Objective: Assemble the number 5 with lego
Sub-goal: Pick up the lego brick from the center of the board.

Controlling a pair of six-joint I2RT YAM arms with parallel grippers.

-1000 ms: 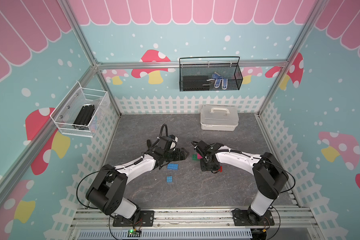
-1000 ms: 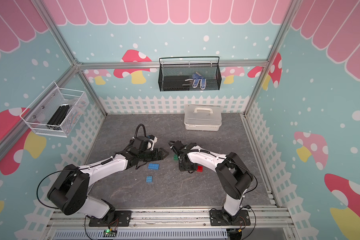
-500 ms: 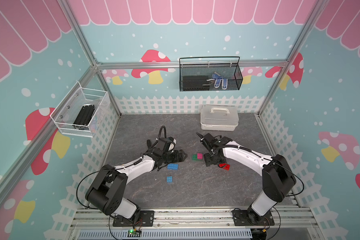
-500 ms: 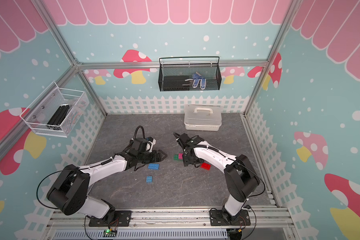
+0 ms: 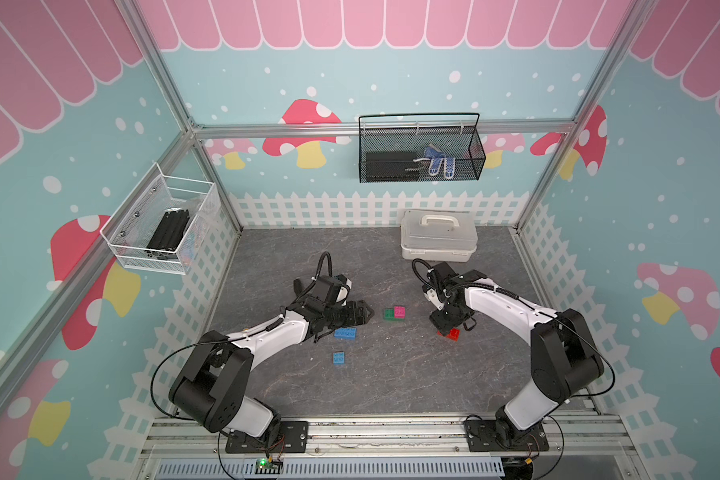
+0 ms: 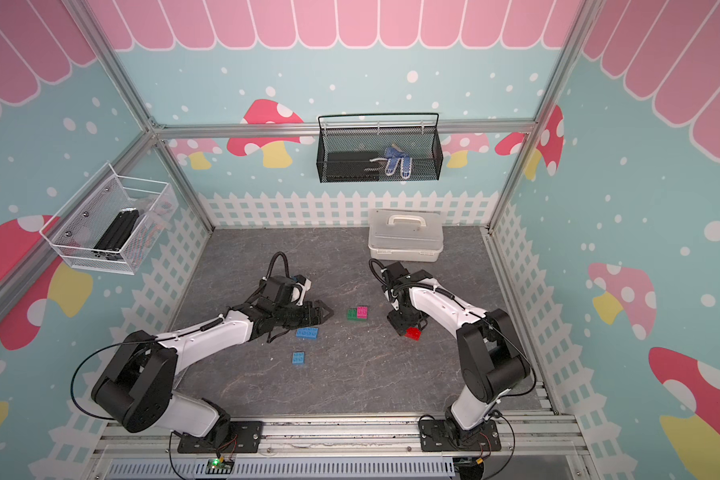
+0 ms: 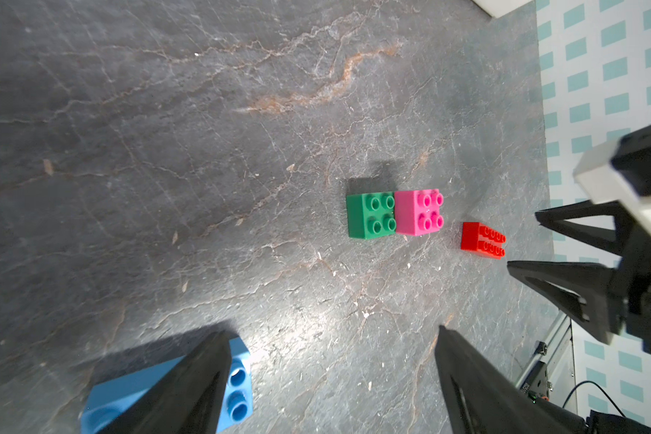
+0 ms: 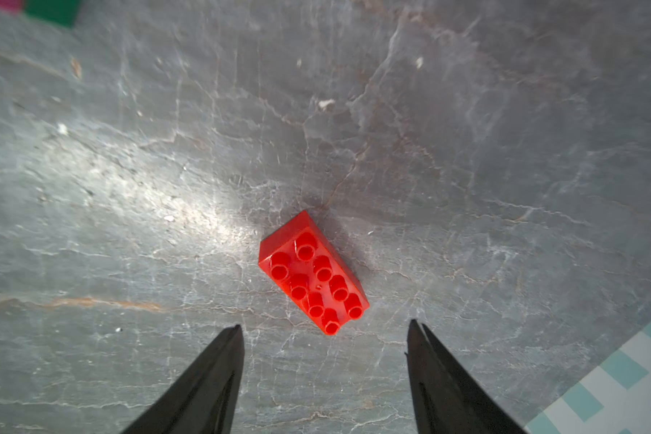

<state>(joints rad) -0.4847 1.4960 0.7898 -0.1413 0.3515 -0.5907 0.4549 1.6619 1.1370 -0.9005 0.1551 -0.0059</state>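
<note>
A green brick (image 5: 389, 314) and a pink brick (image 5: 399, 311) sit joined side by side mid-floor, also seen in the left wrist view as green brick (image 7: 371, 215) and pink brick (image 7: 418, 211). A red brick (image 5: 449, 333) lies free to their right. My right gripper (image 8: 324, 324) hovers open just short of the red brick (image 8: 312, 278), nothing between its fingers. My left gripper (image 7: 333, 330) is open and empty, pointing at the pair. A long blue brick (image 5: 345, 333) lies beside one left finger. A short blue brick (image 5: 338, 358) lies nearer the front.
A white lidded case (image 5: 438, 241) stands at the back right of the floor. A black wire basket (image 5: 420, 149) hangs on the back wall and a white one (image 5: 163, 228) on the left wall. White fence panels edge the floor.
My right gripper has left the green and pink pair, swung right over the red brick and opened wider. The left arm has barely moved.
</note>
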